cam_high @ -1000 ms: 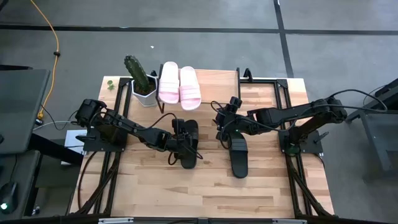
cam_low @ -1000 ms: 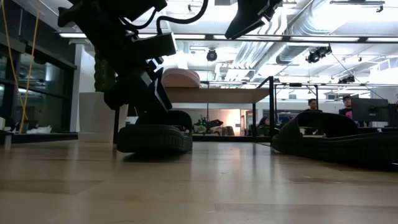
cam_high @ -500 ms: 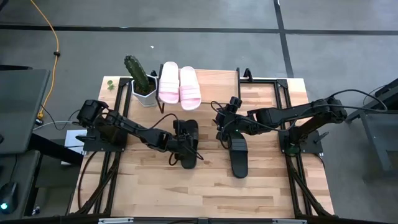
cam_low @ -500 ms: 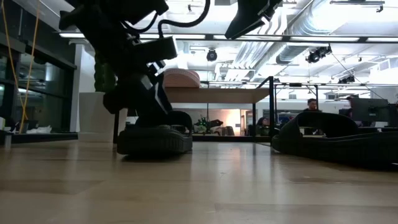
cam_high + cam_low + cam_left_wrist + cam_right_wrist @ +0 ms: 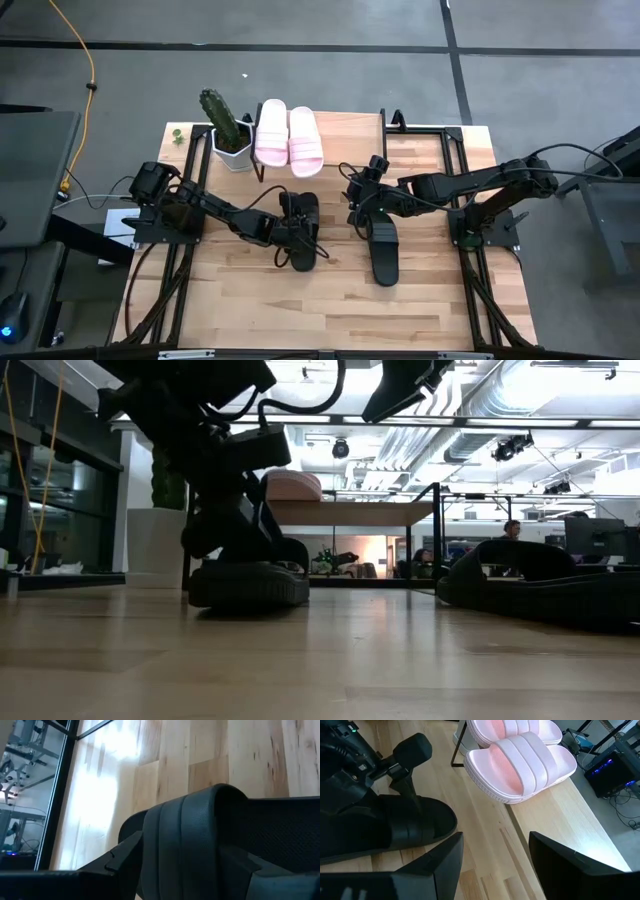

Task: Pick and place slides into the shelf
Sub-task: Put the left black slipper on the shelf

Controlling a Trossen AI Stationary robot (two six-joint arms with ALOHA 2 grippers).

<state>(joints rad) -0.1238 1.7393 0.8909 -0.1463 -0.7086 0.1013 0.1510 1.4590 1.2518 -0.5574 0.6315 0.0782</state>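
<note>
Left gripper (image 5: 293, 228) sat low on the black slide (image 5: 303, 230) at the table's (image 5: 250, 300) middle, its fingers on either side of the wide strap (image 5: 200, 835); whether they had closed on the strap could not be told, since the wrist view showed little but strap and footbed. Right gripper (image 5: 362, 200) hung above the heel end of the second black slide (image 5: 385, 250), its fingers half open with nothing between them, well clear of the sole.

Both pink slides (image 5: 288, 137) lay side by side on the shelf's (image 5: 350, 130) wooden top, just beside the cactus pot (image 5: 232, 148); the two black ones rested flat on the table, near each other but apart.

By the look of them the slides were light moulded foam, firm in the sole but with some give, and matte enough not to slip much. The strap seemed the best hold: a finger beneath it and one above would pinch a stiff arch that keeps its shape; the sole's edge looked thicker and likelier to twist out. Held by the strap alone, the heel would probably droop, so the lift ought to clear the shelf edge with room to spare.
</note>
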